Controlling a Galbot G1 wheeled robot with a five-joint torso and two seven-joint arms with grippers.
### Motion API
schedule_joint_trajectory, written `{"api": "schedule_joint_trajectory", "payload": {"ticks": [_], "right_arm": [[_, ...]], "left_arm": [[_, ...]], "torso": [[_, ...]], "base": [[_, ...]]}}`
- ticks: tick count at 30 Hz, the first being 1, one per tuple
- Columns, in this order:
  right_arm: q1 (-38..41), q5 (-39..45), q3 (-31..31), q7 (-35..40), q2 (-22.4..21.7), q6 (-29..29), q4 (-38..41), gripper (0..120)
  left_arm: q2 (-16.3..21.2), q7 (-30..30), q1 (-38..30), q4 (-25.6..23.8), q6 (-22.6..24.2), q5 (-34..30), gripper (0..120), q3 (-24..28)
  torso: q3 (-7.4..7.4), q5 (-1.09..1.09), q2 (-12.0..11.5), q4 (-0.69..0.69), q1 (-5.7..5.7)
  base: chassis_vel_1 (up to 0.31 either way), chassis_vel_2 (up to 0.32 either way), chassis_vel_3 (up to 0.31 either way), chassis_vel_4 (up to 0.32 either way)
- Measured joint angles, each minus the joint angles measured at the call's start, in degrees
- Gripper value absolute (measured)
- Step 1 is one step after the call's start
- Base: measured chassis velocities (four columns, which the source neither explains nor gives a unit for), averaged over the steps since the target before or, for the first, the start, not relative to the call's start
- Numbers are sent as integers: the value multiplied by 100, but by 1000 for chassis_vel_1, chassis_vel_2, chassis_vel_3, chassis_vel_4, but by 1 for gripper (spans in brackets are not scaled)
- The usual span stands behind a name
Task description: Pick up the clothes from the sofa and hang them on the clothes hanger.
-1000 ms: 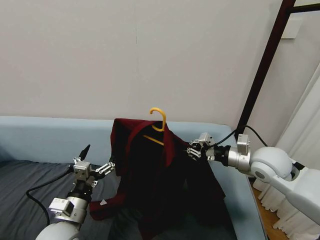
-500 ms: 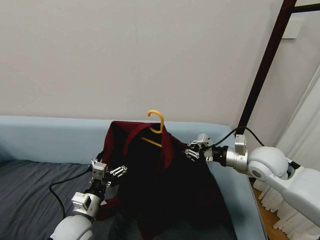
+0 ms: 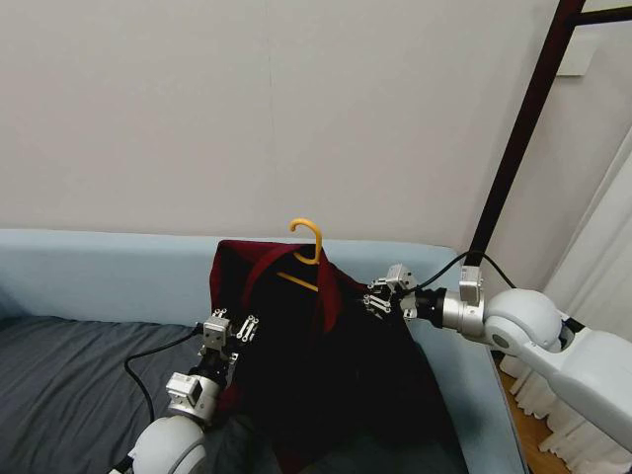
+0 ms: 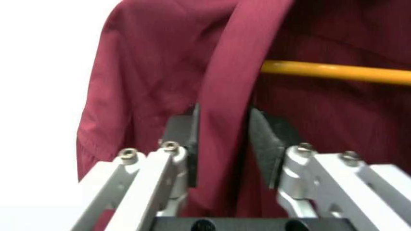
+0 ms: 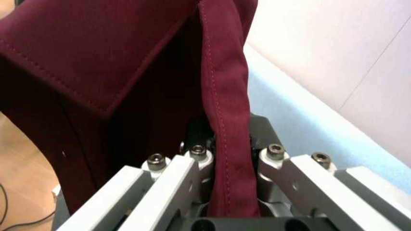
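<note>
Shirt (image 3: 326, 365) draped on hanger (image 3: 307, 244) over the sofa (image 3: 99, 269).
Head view: right gripper (image 3: 379, 297) pinches the shirt's front edge, and left gripper (image 3: 229, 327) is at its other side. Left wrist view: jaws apart, straddling a shirt fold. Right wrist view: jaws clamped on the edge.

Soft, even room light falls on the pale wall (image 3: 296, 109) in the head view, with no hard shadows or glare, while the dark red shirt (image 3: 336, 346) sinks to near black in its lower folds. In the left wrist view the background beside the cloth is blown out to plain white and the yellow hanger (image 4: 340, 72) glows brightly. In the right wrist view the inside of the fold lies in deep shade.
</note>
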Motion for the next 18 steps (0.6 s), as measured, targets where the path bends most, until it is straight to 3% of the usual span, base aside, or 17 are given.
{"api": "schedule_joint_trajectory", "payload": {"ticks": [8, 18], "right_arm": [[-3, -41, 8, -41, 16, 26, -118, 6], [-9, -139, 5, -98, 62, 43, -285, 6]], "left_arm": [[6, -4, 117, -157, -52, -98, 1, -158], [213, 48, 41, -506, -54, -273, 0, -525]], "torso": [[0, 0, 0, 0, 0], [-1, -1, 0, 0, 0]], "base": [[0, 0, 0, 0], [0, 0, 0, 0]]}}
